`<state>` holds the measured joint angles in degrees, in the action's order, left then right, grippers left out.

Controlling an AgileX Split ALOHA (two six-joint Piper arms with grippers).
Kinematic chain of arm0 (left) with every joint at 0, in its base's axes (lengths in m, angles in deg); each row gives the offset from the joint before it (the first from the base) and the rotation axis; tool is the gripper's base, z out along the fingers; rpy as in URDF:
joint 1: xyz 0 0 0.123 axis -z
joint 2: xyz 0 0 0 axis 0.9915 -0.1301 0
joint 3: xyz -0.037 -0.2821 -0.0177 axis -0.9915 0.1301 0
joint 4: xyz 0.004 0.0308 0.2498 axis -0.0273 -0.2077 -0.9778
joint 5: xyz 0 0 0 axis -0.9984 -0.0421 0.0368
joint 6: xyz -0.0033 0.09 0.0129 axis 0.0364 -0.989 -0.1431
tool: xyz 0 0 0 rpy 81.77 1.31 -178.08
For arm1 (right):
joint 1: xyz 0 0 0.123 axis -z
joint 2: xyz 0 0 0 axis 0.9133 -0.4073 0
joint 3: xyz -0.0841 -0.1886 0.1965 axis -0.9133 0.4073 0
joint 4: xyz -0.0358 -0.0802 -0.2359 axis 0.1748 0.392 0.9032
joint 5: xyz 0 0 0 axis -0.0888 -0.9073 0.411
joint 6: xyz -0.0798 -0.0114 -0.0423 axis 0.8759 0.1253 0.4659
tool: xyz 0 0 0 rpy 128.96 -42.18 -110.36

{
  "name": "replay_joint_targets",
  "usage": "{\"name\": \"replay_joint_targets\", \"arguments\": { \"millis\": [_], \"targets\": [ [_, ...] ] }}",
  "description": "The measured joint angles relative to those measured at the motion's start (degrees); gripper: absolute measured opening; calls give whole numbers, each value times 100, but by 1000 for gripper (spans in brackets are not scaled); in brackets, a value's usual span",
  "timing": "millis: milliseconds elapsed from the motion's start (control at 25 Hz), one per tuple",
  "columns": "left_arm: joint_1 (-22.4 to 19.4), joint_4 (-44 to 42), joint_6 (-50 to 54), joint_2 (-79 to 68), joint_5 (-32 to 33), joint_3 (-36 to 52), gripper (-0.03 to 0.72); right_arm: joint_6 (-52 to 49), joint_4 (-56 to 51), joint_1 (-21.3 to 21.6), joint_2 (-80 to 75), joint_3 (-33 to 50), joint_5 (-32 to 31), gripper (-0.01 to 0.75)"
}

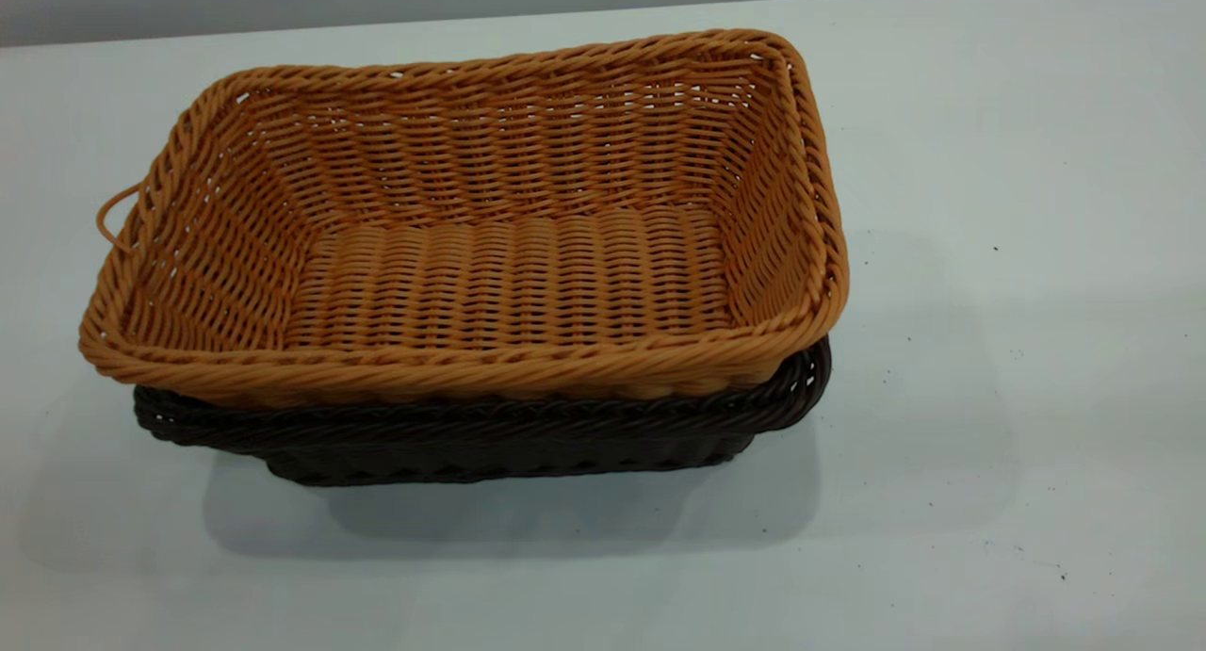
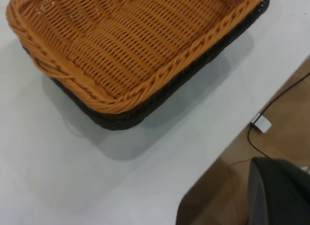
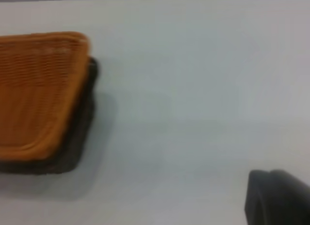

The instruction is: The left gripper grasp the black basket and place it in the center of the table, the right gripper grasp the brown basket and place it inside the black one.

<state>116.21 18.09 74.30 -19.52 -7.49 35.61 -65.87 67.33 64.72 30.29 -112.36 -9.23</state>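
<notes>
Brown basket (image 1: 509, 274) sits nested inside black basket (image 1: 471, 439), roughly mid-table (image 1: 989, 208), both upright. Brown one rides high: its braided rim stands clear above the black rim, w/ only the black rim and lower wall showing beneath. Fit looks slightly skewed; black rim pokes out more at the exterior view's right corner than at the left. Small loop on brown basket's short end sticks out on the left side.

Judged from this layout, both placements look done; nothing is gripped.

Neither gripper appears in the exterior view. Each wrist view shows only a dark bit of its own arm at the frame edge, well apart from the baskets, so finger state can't be told for left or right.

Risks from here: brown basket isn't seated deep, so a bump from an arm passing by could tip or slide it off-square. Left wrist view also shows table edge and a cable (image 2: 278, 97) below, near the stack; a push that way could shift the baskets toward the edge.
</notes>
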Motion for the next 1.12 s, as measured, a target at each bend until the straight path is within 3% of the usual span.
{"name": "replay_joint_targets", "arguments": {
  "millis": [200,320,720,840,1120],
  "targets": [
    [-572,0,-5,0,-3,0,-1,0,0,848,-183,0,6,0],
    [-1065,5,-11,0,-3,0,-1,0,0,1140,-176,0,6,0],
    [-2904,2,-11,-5,-3,0,-1,-6,0,1172,245,0,6,0],
    [-3133,2,-11,-5,-3,0,-1,-6,0,1172,462,0,0,0],
    [-3132,32,-11,208,-3,0,-1,-1,0,1158,560,-5,-27,0]
  ]
}}
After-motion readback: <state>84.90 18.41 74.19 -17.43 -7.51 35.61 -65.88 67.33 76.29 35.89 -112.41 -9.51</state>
